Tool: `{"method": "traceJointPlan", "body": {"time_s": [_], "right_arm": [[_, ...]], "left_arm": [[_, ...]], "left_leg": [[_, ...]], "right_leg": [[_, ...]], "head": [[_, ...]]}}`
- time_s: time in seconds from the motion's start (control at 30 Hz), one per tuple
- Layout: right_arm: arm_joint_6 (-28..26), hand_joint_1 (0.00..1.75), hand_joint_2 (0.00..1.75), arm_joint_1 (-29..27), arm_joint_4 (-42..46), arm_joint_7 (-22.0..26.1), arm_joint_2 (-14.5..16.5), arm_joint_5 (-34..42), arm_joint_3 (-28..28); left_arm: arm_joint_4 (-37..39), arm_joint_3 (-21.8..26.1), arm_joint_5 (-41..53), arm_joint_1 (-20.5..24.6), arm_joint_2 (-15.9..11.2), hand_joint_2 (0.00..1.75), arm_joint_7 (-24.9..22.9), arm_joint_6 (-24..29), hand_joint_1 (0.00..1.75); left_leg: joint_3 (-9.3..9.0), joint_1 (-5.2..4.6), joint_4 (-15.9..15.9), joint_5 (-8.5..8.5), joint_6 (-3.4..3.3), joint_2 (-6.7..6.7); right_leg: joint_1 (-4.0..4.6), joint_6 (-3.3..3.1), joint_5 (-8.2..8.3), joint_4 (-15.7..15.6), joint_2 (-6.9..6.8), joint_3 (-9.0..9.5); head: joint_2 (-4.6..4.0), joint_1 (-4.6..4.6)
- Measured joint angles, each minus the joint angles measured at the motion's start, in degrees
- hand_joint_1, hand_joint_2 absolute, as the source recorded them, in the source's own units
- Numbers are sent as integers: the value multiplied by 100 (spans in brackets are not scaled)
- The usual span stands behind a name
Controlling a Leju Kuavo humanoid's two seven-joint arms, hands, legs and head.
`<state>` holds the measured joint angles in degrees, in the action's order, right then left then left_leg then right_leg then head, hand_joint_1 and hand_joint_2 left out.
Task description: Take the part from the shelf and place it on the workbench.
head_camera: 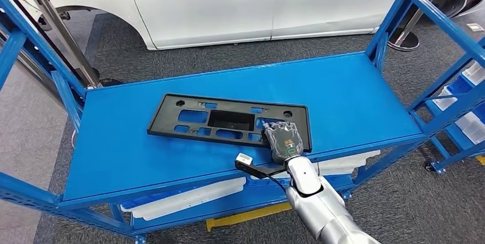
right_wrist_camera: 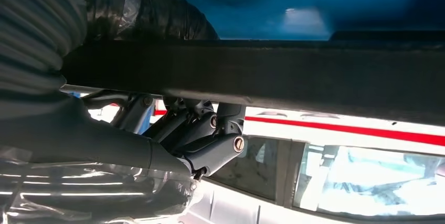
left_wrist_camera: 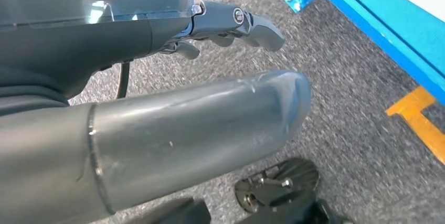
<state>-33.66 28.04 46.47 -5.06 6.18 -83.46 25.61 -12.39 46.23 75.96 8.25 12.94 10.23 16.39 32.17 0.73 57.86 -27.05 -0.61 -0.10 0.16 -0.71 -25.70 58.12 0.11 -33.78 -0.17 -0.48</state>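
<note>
So the part (head_camera: pixel 229 122) here is a flat black plastic frame with cutouts, tilted up at one corner over the blue shelf (head_camera: pixel 354 101) roughly in the middle, nearer the front edge than the back. Its long axis runs along the shelf's length, side to side in the head view, a little skewed to the shelf's front edge. The right hand (head_camera: pixel 283 140) sits at the near right corner of the part, right where the frame meets the front edge of the shelf, and the wrist view from that arm shows the dark fingers (right_wrist_camera: pixel 210 129) curled against one face of the part's edge (right_wrist_camera: pixel 294 74) with the thumb side against the other — so I'd call that a grip on the corner, not just a touch. The part's gripped edge already looks lifted off the shelf as far as I can tell. The left hand (left_wrist_camera: pixel 231 24) hangs low over the grey carpet, well below the shelf and off to the side of its blue frame, fingers loosely bent and holding nothing that I can see. So the right arm is obviously the one doing the work. The catch is that almost all of the part stretches away from the gripped corner toward the shelf's left end — I'd expect the far end to sag or drag as it comes up, so the grip has to resist that twist.
</note>
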Motion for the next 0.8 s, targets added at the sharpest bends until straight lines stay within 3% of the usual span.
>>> {"method": "traceJointPlan", "body": {"time_s": [0.07, 0.17, 0.2, 0.23, 0.27, 0.37, 0.43, 0.5, 0.57, 0.7, 0.73, 0.77, 0.8], "right_arm": [[-21, 175, 175, -42, 95, 303, 24, 406, -4], [179, 175, 175, -267, 593, 1102, 141, 1758, -13], [320, 175, 175, -401, 881, 1354, 199, 2331, -7], [462, 175, 175, -552, 1195, 1543, 255, 2873, 9], [603, 175, 175, -713, 1560, 1697, 300, 3455, 43], [920, 175, 175, -1116, 2684, 2014, 339, 5108, 187], [1056, 175, 175, -1266, 3378, 2159, 334, 5996, 248], [1213, 175, 175, -1394, 4042, 2271, 313, 6795, 273], [1378, 175, 175, -1509, 4605, 2354, 270, 7466, 274], [1519, 175, 175, -1729, 5375, 2443, 137, 8078, 274], [1528, 175, 175, -1792, 5491, 2449, 102, 8138, 274], [1534, 175, 175, -1850, 5589, 2452, 71, 8177, 274], [1537, 175, 175, -1894, 5666, 2454, 46, 8200, 274]], "left_arm": [[0, 0, -32, -8, -1, 0, 12, 0, 0], [0, 2, -123, -44, -20, 0, 60, 0, 0], [0, 5, -159, -64, -31, 0, 86, 0, 0], [0, 8, -187, -83, -41, 0, 112, 0, 0], [0, 12, -217, -97, -52, 0, 141, 0, 0], [0, 22, -290, -116, -78, 0, 216, -5, 0], [0, 30, -312, -135, -86, 0, 244, -16, 0], [0, 42, -331, -170, -99, 0, 258, -25, 0], [0, 55, -361, -190, -113, 0, 277, -35, 0], [0, 98, -437, -191, -122, 175, 348, -91, 0], [0, 116, -450, -197, -126, 175, 361, -109, 0], [0, 134, -457, -202, -129, 175, 368, -128, 0], [0, 148, -462, -204, -131, 175, 371, -145, 0]], "left_leg": [[49, 1, 153, -133, 50, 1], [477, 13, 1127, -660, 107, -1], [620, 17, 1434, -762, 128, 0], [675, 23, 1545, -745, 146, 0], [628, 31, 1430, -618, 159, 1], [187, 55, 407, -108, 159, -4], [95, 41, 139, -57, 110, -18], [109, 28, 132, -51, 39, -23], [94, 35, 99, -30, -32, -17], [80, 34, 84, -35, -113, 0], [74, 32, 84, -42, -116, 1], [63, 31, 84, -49, -116, 0], [46, 31, 84, -60, -109, -1]], "right_leg": [[-34, -52, 40, -97, -11, 60], [-38, -113, 53, -139, -20, 88], [-36, -116, 43, -129, -11, 86], [-38, -114, 29, -114, -1, 87], [-44, -102, 10, -90, 7, 88], [-52, -19, -79, 50, 11, 44], [-35, 43, -112, 131, 8, -28], [-39, 90, -121, 147, 10, -58], [-63, 142, -236, 285, 9, -109], [-89, 217, -833, 1571, 6, -732], [-90, 217, -827, 1716, 6, -822], [-91, 208, -707, 1641, 5, -803], [-90, 190, -503, 1347, 5, -673]], "head": [[0, 0], [0, -2], [0, -2], [0, -2], [0, -2], [0, -2], [0, 3], [0, 5], [0, 6], [0, 9], [0, 9], [0, 9], [0, 9]]}}
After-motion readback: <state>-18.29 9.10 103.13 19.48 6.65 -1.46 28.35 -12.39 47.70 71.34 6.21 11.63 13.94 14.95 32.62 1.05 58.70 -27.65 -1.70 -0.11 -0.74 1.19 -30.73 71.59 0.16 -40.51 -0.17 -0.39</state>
